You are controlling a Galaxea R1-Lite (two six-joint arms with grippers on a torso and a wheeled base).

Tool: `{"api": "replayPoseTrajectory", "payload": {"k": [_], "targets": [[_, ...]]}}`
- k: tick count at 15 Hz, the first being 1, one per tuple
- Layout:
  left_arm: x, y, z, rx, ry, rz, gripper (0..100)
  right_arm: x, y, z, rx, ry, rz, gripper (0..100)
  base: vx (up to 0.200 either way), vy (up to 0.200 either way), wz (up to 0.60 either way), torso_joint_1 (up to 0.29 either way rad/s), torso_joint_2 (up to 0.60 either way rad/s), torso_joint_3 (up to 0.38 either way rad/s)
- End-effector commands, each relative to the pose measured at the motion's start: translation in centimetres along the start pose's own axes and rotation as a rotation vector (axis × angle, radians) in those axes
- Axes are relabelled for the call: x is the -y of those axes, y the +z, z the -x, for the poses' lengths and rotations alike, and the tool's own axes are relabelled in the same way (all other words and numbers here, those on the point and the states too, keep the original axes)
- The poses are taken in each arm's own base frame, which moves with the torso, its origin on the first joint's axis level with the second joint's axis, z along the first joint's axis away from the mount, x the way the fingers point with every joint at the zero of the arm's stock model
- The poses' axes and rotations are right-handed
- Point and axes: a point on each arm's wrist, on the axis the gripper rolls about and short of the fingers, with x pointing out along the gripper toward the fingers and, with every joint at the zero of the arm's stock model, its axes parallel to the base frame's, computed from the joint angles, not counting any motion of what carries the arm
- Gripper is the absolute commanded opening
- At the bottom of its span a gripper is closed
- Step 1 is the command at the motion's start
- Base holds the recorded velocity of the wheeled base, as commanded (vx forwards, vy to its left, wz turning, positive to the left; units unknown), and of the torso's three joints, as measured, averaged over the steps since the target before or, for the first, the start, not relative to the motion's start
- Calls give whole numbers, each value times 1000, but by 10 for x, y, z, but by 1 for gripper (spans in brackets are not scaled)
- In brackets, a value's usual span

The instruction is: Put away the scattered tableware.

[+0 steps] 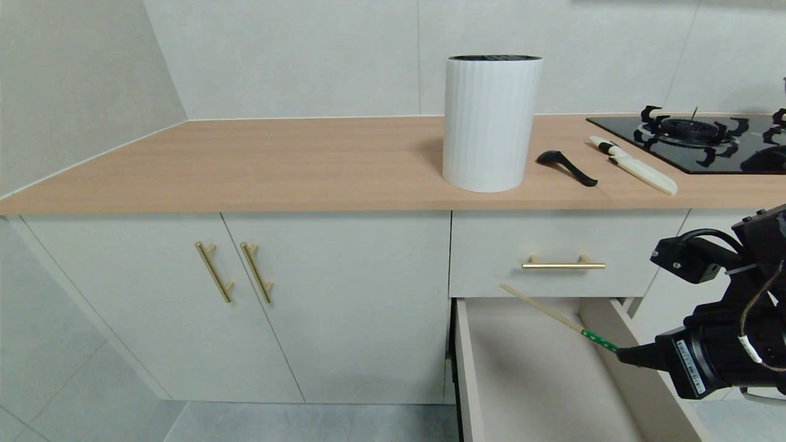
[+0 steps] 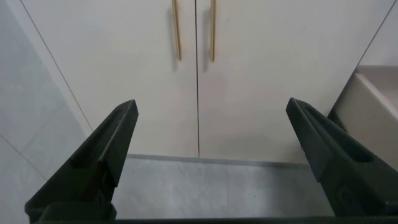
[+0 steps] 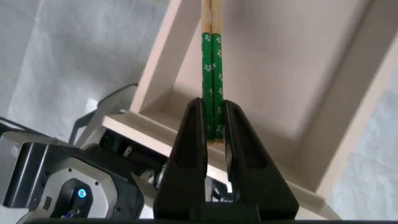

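Observation:
My right gripper [image 1: 621, 354] is shut on a pair of wooden chopsticks [image 1: 556, 317] with green ends, holding them over the open drawer [image 1: 491, 368] below the counter. In the right wrist view the chopsticks [image 3: 211, 87] sit pinched between the two black fingers [image 3: 194, 134], pointing into the drawer [image 3: 286, 68]. On the counter lie a black spoon [image 1: 566, 165] and a white knife [image 1: 634, 164], to the right of a tall white ribbed holder [image 1: 490, 123]. My left gripper [image 2: 208, 155] is open, low in front of the cabinet doors, with nothing between its fingers.
A black gas hob [image 1: 700, 136] sits at the counter's right end. A closed drawer with a gold handle [image 1: 563, 265] is above the open one. Two cabinet doors with gold handles [image 1: 233, 272] are to the left. Grey floor tiles lie below.

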Motion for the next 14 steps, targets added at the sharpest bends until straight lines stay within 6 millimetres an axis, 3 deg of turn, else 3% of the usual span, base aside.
{"api": "replayPoseTrajectory", "payload": {"k": [1, 6, 10, 14], "targets": [[0, 0, 0, -2, 0, 1, 100, 0, 0, -5, -18, -3, -1, 0, 0, 0, 0, -139, 447, 315], [0, 0, 0, -2, 0, 1, 100, -1, 0, -9, -33, -1, 1, 0, 0, 0, 0, -102, 414, 305], [0, 0, 0, -1, 2, 1, 100, -1, 0, -13, -46, -2, 2, 0, 0, 0, 0, -14, 65, 46], [0, 0, 0, -1, 0, 1, 100, 0, 3, -41, -100, -16, -6, 0, 0, 0, 0, 0, 0, 0]]}}
